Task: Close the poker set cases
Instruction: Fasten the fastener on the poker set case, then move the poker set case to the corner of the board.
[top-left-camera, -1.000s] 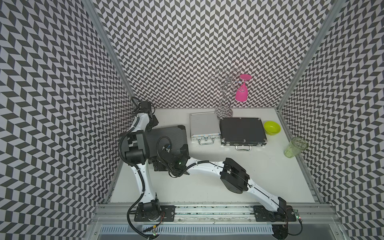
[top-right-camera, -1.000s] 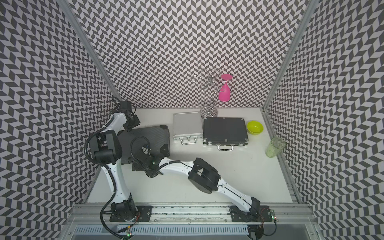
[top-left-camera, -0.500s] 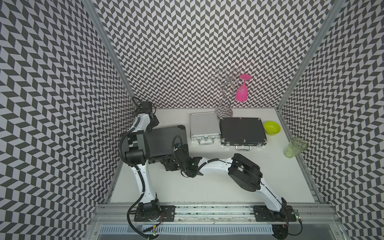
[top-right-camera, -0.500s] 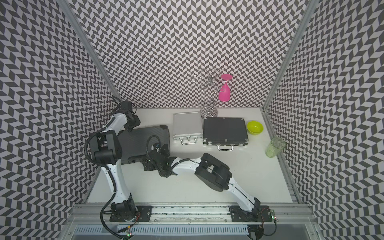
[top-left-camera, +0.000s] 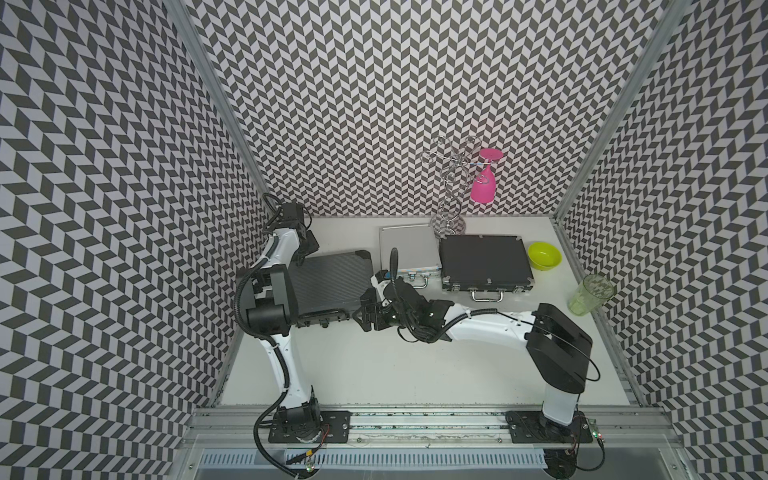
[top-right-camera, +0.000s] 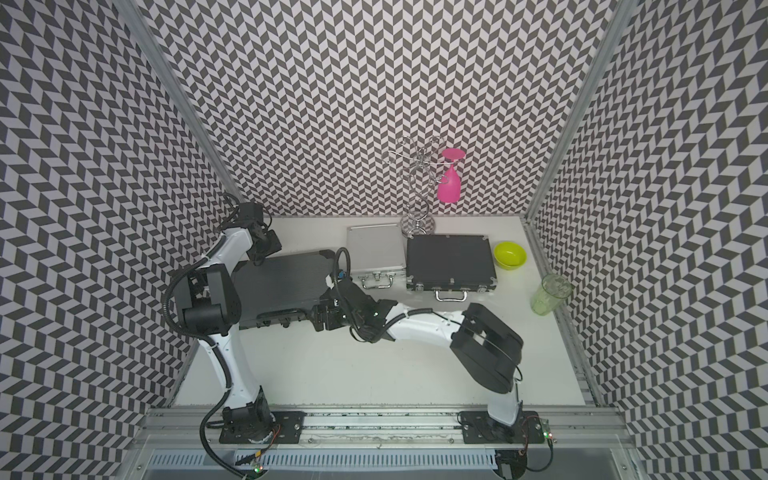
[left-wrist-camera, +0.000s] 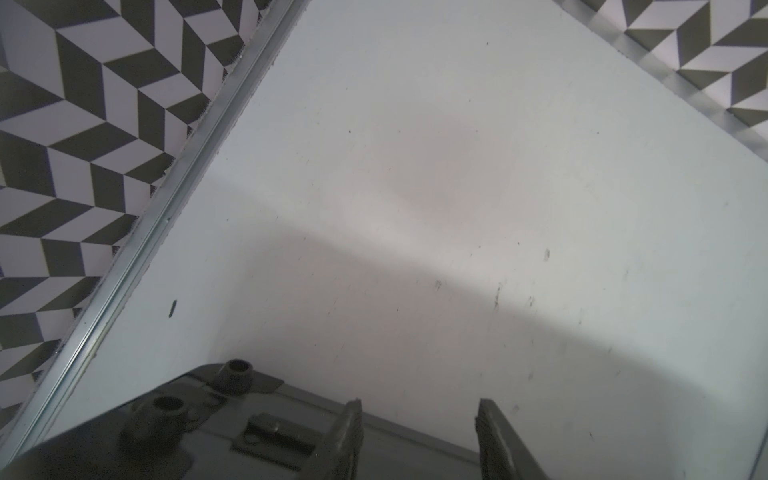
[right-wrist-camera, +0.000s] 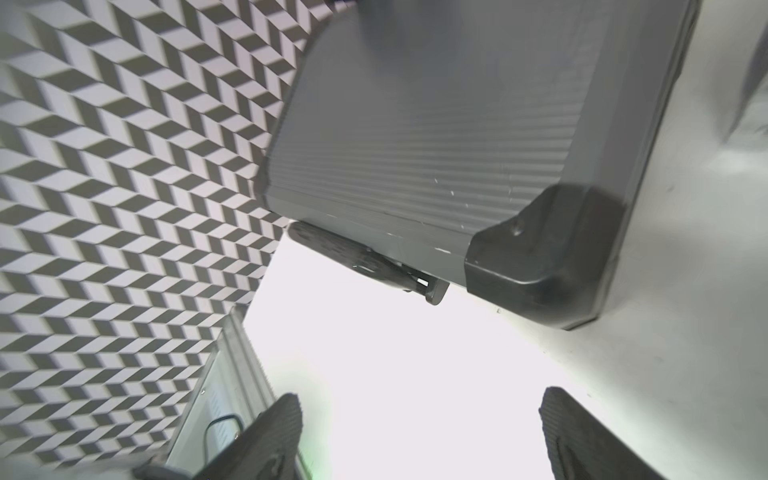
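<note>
Three cases (top-left-camera: 484, 259) flat (all shut).

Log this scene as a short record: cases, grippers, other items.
grey case: lid down, leftmost
silver case: lid down, middle
black case: lid down, rightmost
latches: cannot tell
left gripper: open, at grey case's rear corner, holding nothing
right gripper: open wide, beside grey case's front corner, holding nothing
other items: green bowl; green tumbler; pink glass hanging upside down from wire rack
</note>
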